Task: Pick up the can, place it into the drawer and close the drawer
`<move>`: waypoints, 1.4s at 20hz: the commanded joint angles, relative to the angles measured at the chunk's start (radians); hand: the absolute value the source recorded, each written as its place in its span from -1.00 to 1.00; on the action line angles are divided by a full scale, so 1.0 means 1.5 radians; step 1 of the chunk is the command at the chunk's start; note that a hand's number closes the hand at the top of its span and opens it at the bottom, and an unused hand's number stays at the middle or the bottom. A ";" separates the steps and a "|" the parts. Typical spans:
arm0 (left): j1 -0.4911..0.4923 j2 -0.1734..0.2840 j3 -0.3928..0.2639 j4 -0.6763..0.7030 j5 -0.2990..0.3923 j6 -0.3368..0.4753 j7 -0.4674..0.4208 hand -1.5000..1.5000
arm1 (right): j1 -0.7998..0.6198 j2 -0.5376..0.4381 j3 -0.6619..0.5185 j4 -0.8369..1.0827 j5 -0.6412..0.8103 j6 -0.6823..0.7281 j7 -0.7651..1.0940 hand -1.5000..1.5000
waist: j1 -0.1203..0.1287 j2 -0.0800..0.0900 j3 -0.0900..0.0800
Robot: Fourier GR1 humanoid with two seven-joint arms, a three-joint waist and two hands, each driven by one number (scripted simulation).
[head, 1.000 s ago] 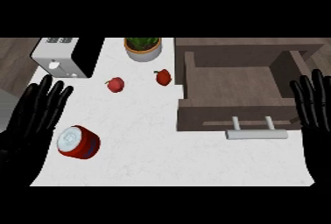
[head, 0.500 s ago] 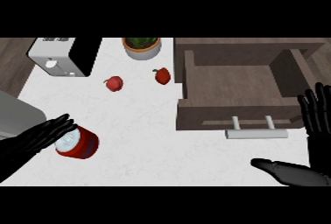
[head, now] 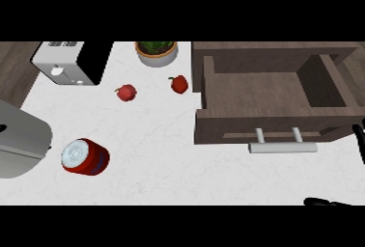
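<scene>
One can [head: 85, 156] (standing upright), one open drawer [head: 267, 94], two peppers [head: 126, 92].

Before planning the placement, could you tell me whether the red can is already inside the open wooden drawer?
No, the red can stands on the white counter, left of the open wooden drawer.

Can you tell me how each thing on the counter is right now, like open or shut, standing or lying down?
Drawer: open, nothing inside.
Can: standing upright on the counter, not held.
Two red peppers: loose on the counter, apart.
Potted plant: upright.
Toaster: upright, slots look bare.
Right hand: barely shows at the lower edge, fingers unclear.
</scene>
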 commanded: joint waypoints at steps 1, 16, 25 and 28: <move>-0.010 0.026 0.027 0.077 0.024 -0.145 -0.031 -1.00 | -0.007 -0.018 -0.054 0.030 -0.029 0.015 -0.031 -1.00 | 0.007 0.000 0.000; -0.078 0.132 -0.160 0.176 0.290 -0.053 0.126 -1.00 | 0.059 -0.039 -0.122 0.026 -0.122 0.111 -0.053 -1.00 | -0.010 0.004 0.000; -0.079 0.084 -0.187 0.141 0.271 -0.015 0.171 -1.00 | 0.127 -0.008 -0.135 0.009 -0.125 0.157 -0.089 -1.00 | -0.009 0.003 0.000; -0.055 0.074 -0.189 0.073 0.259 0.051 0.183 -1.00 | 0.165 -0.031 -0.194 0.001 -0.194 0.199 -0.095 -1.00 | -0.008 0.000 0.000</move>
